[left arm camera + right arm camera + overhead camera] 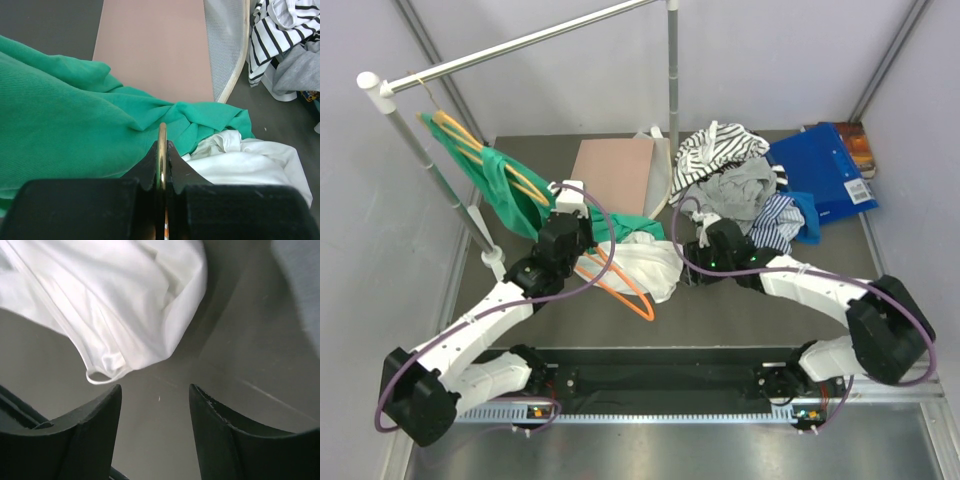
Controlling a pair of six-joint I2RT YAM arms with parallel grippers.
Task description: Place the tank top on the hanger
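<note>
One crumpled white tank top (652,262) (thin strap looped); orange hanger (644,310) touching.

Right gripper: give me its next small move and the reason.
Probably ease the right gripper toward the strap loop of the tank top, then close on it. Its jaws stand open over the bare table with nothing between them, and the loop lies just beyond the fingertips. The left gripper is shut on the hanger, so the top seems the thing to grip next.
</note>
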